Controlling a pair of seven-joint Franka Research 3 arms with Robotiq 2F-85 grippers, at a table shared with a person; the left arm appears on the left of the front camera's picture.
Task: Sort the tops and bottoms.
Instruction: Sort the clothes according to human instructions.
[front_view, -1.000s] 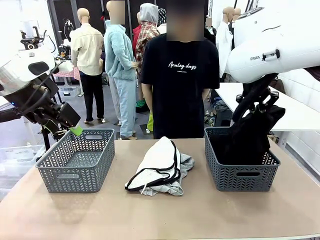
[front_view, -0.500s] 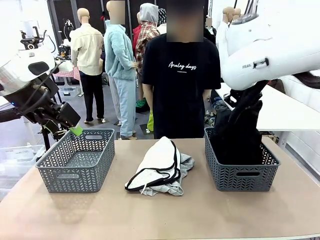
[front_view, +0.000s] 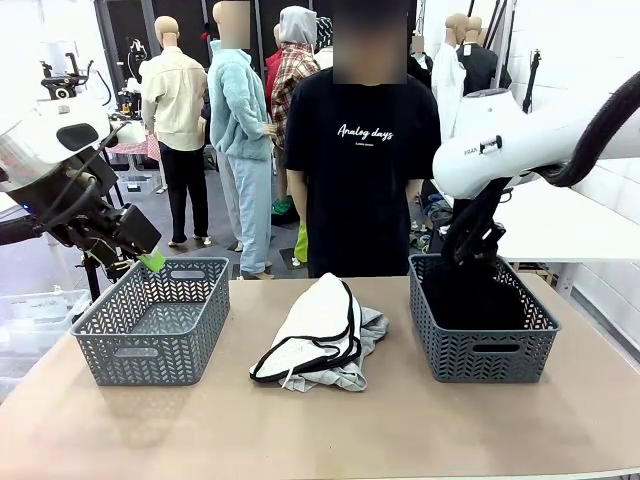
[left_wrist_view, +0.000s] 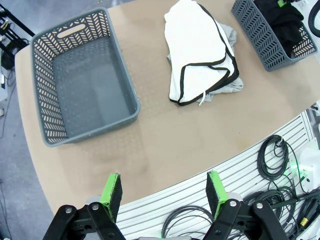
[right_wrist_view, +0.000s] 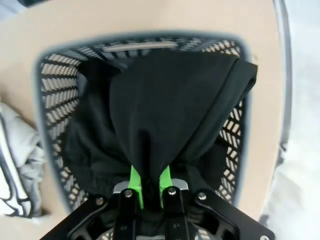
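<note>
A black garment (right_wrist_view: 170, 115) lies mostly inside the right grey basket (front_view: 480, 345), and my right gripper (right_wrist_view: 148, 176) is shut on a pinched fold of it just above the basket (right_wrist_view: 50, 85). In the front view that gripper (front_view: 468, 245) hangs over the basket's back rim. A white garment with black trim (front_view: 318, 330) sits folded over a grey one at the table's middle (left_wrist_view: 200, 50). The left grey basket (front_view: 150, 320) holds nothing (left_wrist_view: 85, 85). My left gripper (left_wrist_view: 164, 189) stands open, high above the table's near edge, off the left basket's side (front_view: 140, 250).
A person in a black T-shirt (front_view: 365, 150) stands at the far side behind the pile, arms down. Cables (left_wrist_view: 280, 165) hang below the table's near edge. Bare tabletop (front_view: 330, 430) spreads in front of the baskets.
My right arm has come down, lowering the black garment from hanging above the right basket to resting inside it. The left arm has not moved.
</note>
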